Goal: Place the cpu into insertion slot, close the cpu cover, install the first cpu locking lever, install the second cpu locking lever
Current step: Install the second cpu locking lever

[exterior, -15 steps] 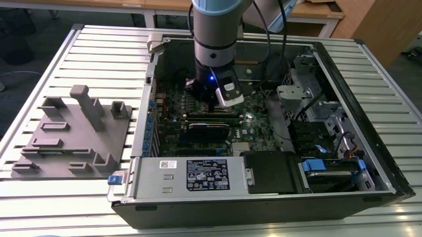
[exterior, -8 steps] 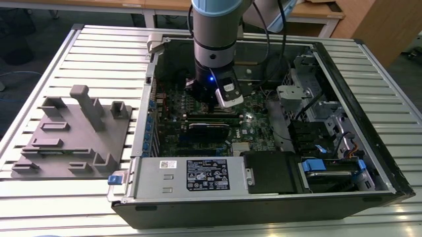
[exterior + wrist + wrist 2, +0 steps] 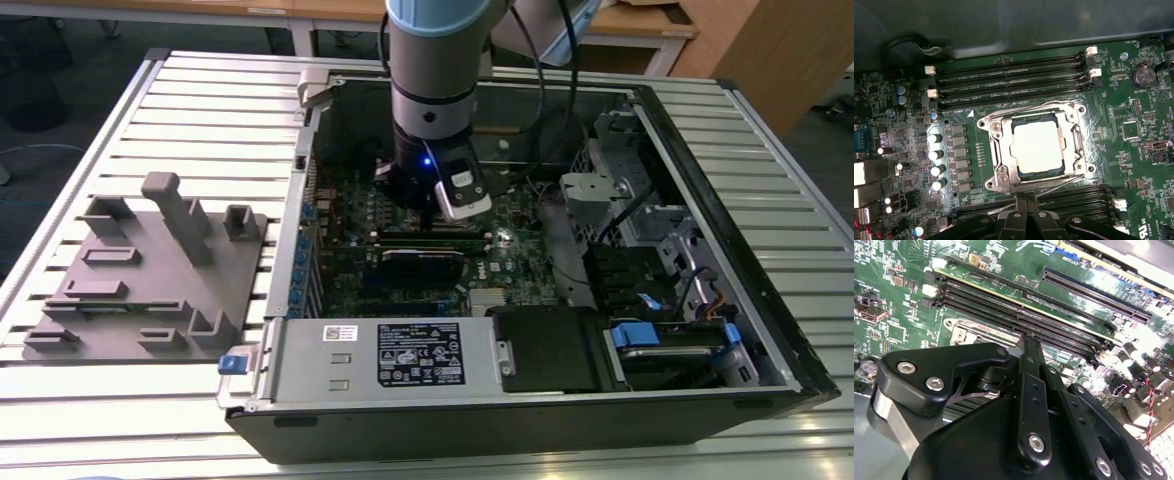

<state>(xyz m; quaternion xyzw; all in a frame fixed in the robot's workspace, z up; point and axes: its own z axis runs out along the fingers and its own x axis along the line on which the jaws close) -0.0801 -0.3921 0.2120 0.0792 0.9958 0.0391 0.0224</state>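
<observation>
jaws: the gripper (image 3: 1026, 202) has its fingers pressed together into one narrow black blade; nothing is pinched between them.
tip position: in the first wrist view the tip sits just at the near edge of the socket frame, over the thin wire lever (image 3: 1054, 183) that runs along that edge; whether it touches the wire cannot be told.
chip: the cpu (image 3: 1037, 146) lies flat and square in the insertion slot (image 3: 1017, 172), its pale metal top showing through the window.
cover: the cpu cover (image 3: 1074, 142) is down over the chip, framing it on all sides.
levers: a second wire (image 3: 1029, 106) runs along the far edge of the socket; whether either wire is hooked under its catch cannot be read.
memory slots: long black memory slots (image 3: 1009, 80) lie just beyond the socket, and another bank (image 3: 1074, 195) flanks the tip.
risk, slip: judged likely that a closed tip pushing a springy wire slides off and strikes the slot latches or the small parts beside the socket.
risk, cover: if a lever is forced while the cover is not fully seated, the frame could bend or load the chip unevenly.
surroundings: the arm (image 3: 441, 60) reaches deep into the open computer case (image 3: 747, 200) on the slatted bench (image 3: 200, 120); a grey fixture (image 3: 147, 270) stands well apart at the exterior view's left.
</observation>
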